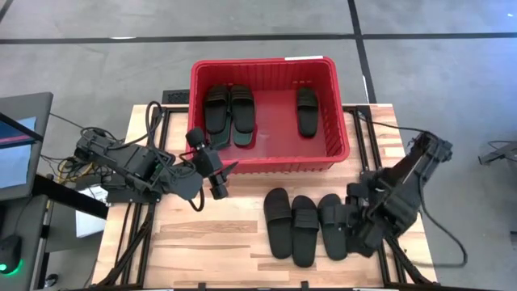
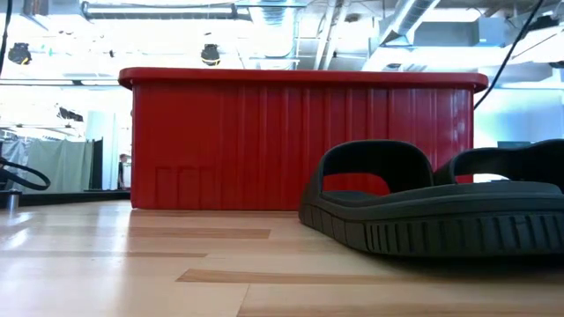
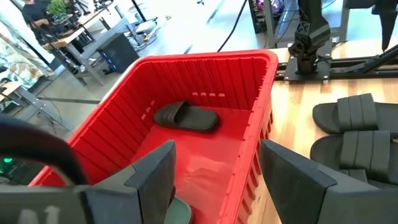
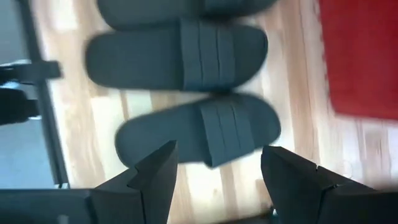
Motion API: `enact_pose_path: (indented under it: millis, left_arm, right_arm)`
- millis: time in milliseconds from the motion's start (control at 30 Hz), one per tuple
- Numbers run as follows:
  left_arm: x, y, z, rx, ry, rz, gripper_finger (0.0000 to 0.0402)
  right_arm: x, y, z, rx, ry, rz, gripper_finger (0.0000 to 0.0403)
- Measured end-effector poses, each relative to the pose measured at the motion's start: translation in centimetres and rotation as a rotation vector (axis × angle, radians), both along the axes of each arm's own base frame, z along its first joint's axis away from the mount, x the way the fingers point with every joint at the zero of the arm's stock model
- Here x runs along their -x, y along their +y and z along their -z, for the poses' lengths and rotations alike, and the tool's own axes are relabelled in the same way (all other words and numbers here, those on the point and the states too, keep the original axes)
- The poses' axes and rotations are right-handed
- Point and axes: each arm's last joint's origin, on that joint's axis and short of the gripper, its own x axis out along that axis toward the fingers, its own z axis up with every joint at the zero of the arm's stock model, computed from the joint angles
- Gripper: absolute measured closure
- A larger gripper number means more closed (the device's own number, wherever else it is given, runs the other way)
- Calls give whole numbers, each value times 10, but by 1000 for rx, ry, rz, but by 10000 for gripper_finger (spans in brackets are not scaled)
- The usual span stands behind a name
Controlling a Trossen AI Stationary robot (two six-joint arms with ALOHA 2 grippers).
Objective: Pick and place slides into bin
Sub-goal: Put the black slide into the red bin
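The red bin (image 1: pixel 269 163) is my landmark, standing at the far edge of the wooden table (image 1: pixel 210 242). Inside it I count 5 slides: 2 black ones lying side by side (image 1: pixel 229 111) on top of 2 green ones against the wall on my left arm's side, and 1 black slide (image 1: pixel 306 111) alone toward the opposite wall. In my left wrist view that lone slide (image 3: pixel 186 116) lies on the bin's floor, and a pale green edge (image 3: pixel 179 213) shows low down near my finger, part of a green slide.

My left gripper (image 1: pixel 218 171) hangs at the bin's near wall, by the corner on my left side. Its fingers (image 3: pixel 152 175) are spread apart with nothing between them, the bin's rim showing below.

On the table just in front of the bin's near wall lie 3 black slides (image 1: pixel 305 226) in a row, side by side, soles down. My right gripper (image 1: pixel 356 229) is over the slide of that row farthest toward my right side. Its fingers (image 4: pixel 292 171) stand apart, empty, above that slide (image 4: pixel 199 132), and I cannot tell whether they touch it.

From table height, a black slide (image 2: pixel 441 211) lies in front of the bin's ribbed wall (image 2: pixel 264 141).
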Motion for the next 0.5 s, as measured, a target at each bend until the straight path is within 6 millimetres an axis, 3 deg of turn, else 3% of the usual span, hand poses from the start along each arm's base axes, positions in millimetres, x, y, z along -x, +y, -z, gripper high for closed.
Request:
enact_pose_path:
  millis: [200,500]
  left_arm:
    - [0,0,0,12,6,18,182]
    - [0,-1,0,35,-12,8,182]
  right_arm:
    - [3,26,24,35,125,28,187]
    - [11,62,59,218,128,-30,202]
